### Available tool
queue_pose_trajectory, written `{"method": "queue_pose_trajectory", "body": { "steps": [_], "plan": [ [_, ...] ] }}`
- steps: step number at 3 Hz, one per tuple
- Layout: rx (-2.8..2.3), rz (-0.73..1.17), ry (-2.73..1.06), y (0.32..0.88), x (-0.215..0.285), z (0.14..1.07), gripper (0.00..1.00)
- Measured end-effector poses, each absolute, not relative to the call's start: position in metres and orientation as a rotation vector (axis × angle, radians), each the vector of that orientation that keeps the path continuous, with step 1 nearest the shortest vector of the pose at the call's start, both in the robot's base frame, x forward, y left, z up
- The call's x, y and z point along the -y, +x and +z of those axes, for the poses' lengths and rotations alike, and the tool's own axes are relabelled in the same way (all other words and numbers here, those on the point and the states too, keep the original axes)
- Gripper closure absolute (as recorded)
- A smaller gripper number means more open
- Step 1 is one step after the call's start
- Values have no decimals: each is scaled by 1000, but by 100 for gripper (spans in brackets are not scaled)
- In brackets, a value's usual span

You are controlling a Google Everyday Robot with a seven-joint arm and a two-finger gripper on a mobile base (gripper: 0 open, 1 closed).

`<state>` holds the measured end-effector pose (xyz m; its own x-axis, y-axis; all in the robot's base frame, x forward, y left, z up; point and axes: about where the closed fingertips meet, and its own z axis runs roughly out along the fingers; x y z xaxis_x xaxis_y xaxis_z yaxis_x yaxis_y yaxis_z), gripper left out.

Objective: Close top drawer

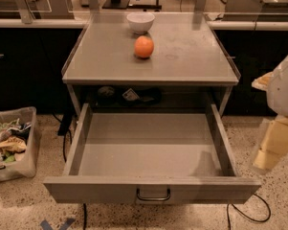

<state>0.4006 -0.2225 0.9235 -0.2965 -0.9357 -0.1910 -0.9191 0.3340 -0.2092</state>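
The top drawer (148,150) stood pulled fully out under the grey worktop (191,56), its tray bare and its dark loop handle (153,195) at 6 o'clock on the front. The tool (269,150), a pale blurred shape, hung at the frame's right edge, just beside the drawer's right wall and apart from it; the drawer lay at its 9 o'clock. The tool was open. An orange (144,47) sat on the worktop, with a white bowl (140,21) at its 12 o'clock.

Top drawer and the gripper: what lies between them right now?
Camera view: only a strip of bare speckled floor separates the gripper, low at the right edge, from the right wall of the open top drawer.
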Motion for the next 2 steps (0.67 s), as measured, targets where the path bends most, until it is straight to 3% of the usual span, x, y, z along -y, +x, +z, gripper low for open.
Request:
{"method": "queue_pose_trajectory", "body": {
  "steps": [2],
  "plan": [
    [-2369,-42,-1651,371,232,928,0]
  ]
}}
